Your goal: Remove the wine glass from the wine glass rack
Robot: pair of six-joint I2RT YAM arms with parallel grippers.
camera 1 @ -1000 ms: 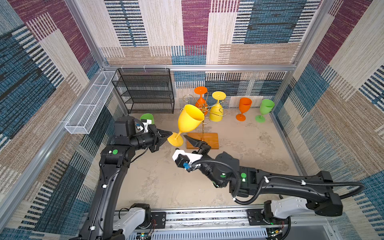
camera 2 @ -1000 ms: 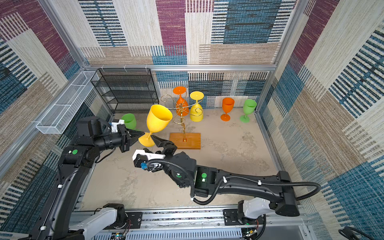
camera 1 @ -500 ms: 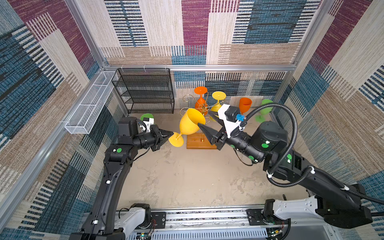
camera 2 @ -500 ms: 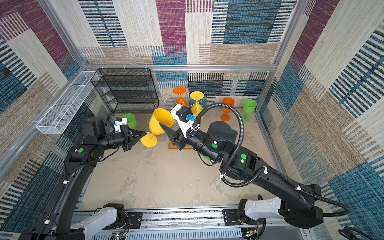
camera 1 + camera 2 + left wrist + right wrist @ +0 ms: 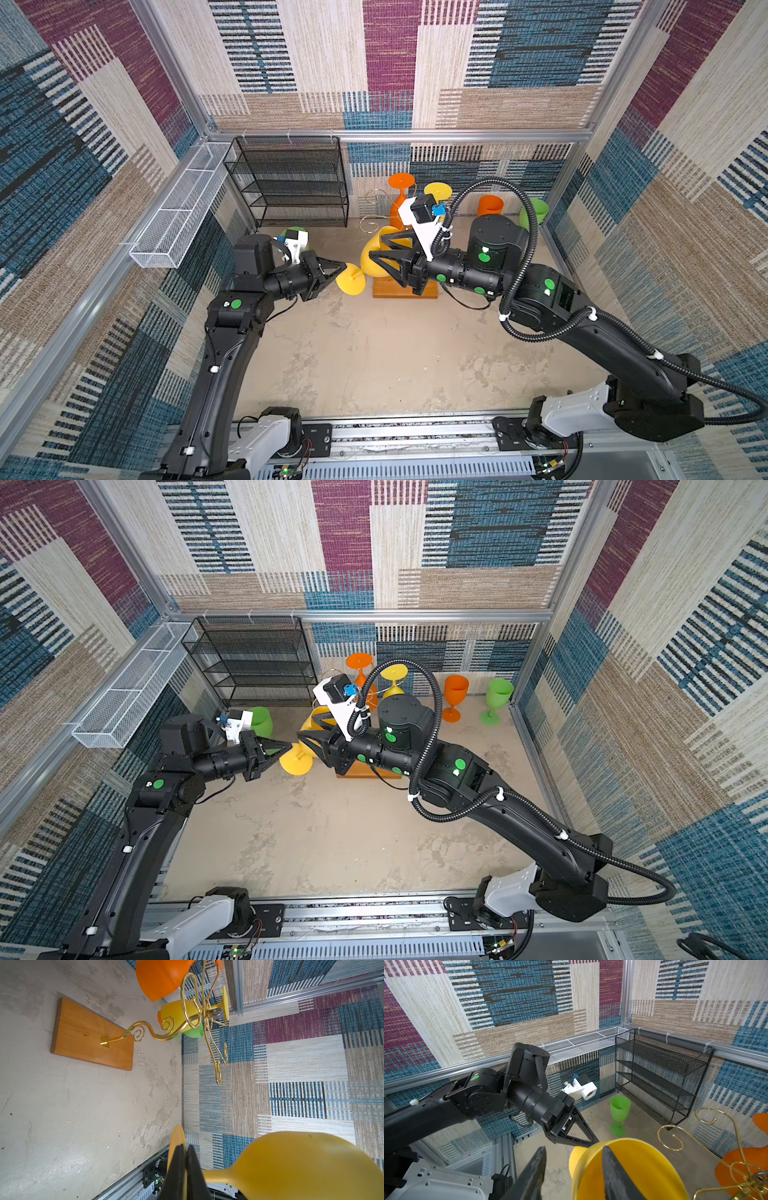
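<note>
Swung round from near, the right pincer (image 5: 574, 1148) now straddles the bowl rim of the yellow wine glass (image 5: 291, 1167), jaws spread. Meanwhile the left pincer (image 5: 338, 266) pinches the edge of its foot, aloft left of the wine glass rack (image 5: 89, 1030). Likely light, stiff, slick plastic: grip the stem.

Left arm: rises from table's front edge, elbow up near left edge, forearm level, reaching toward centre. Left gripper (image 5: 341, 266) pinched shut on foot of wine glass (image 5: 351, 281). Right arm: stretched from front-right corner, wrist level, facing left gripper. Right gripper (image 5: 376, 245): jaws apart, astride glass bowl wall, tips near left gripper's.
</note>
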